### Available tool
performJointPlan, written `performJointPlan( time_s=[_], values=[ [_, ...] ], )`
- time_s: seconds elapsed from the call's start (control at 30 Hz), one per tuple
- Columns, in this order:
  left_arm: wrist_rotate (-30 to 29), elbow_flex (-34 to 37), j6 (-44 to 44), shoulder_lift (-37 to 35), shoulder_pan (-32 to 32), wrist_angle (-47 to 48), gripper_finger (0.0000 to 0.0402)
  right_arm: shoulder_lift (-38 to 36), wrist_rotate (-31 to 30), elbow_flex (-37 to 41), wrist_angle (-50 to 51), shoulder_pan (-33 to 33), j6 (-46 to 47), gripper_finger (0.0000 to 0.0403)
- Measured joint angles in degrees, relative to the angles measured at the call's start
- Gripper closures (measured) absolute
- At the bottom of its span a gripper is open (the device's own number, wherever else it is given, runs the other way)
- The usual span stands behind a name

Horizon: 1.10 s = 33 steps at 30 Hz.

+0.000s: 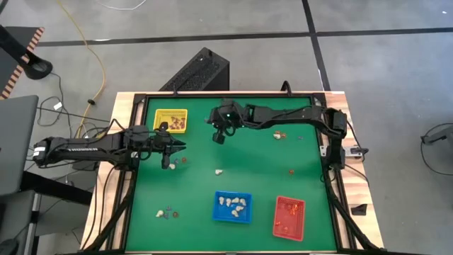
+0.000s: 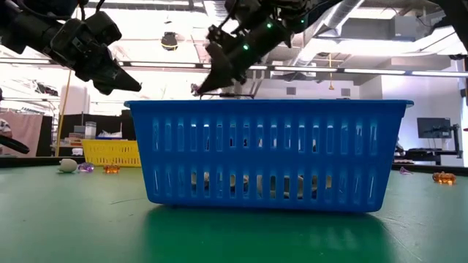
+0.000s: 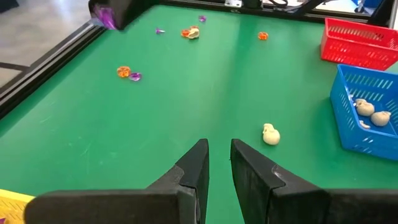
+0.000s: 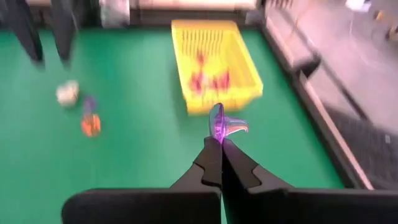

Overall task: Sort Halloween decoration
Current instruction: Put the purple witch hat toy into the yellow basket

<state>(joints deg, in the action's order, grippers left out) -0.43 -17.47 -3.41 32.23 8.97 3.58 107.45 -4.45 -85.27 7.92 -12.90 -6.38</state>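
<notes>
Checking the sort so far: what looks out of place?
Several trinkets lie loose on the green table outside any tray, such as a cream one. The right gripper holds a purple trinket.

We saw two dark, slender jointed arms. The left arm (image 1: 92,149) carried white lettering along its long black link, too small for us to read, with a pale patch at its outer end. The right arm (image 1: 283,117) showed a small green light near its wrist, and green lights glowed on it in the low view too. Each wrist view showed two matte black, wedge-shaped fingers (image 3: 198,168) tapering to blunt tips above a broad black body.
</notes>
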Motion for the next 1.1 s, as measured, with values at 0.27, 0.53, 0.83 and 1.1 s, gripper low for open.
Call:
performJointPlan(
  time_s=[0.27, 0.53, 0.83, 1.1],
  values=[
    [-0.06, -0.02, -0.12, 0.00, 0.02, -0.02, 0.0346, 6.76, 3.02, -0.36, -17.43, 0.28, 2.93, 0.0385],
    [-0.93, -0.04, 0.62, -0.15, 0.04, 0.43, 0.0346, 21.56, 6.05, -16.88, -16.93, 0.17, 3.97, 0.0385],
    [-2.09, -0.04, 0.96, -4.08, 0.04, 4.53, 0.0346, 35.44, 6.02, -39.62, -3.63, -1.75, 5.37, 0.0347],
    [-2.50, -0.04, 1.87, -8.29, 0.04, 6.87, 0.0346, 38.14, 5.89, -45.20, -0.40, -3.65, 8.54, 0.0337]
  ],
)
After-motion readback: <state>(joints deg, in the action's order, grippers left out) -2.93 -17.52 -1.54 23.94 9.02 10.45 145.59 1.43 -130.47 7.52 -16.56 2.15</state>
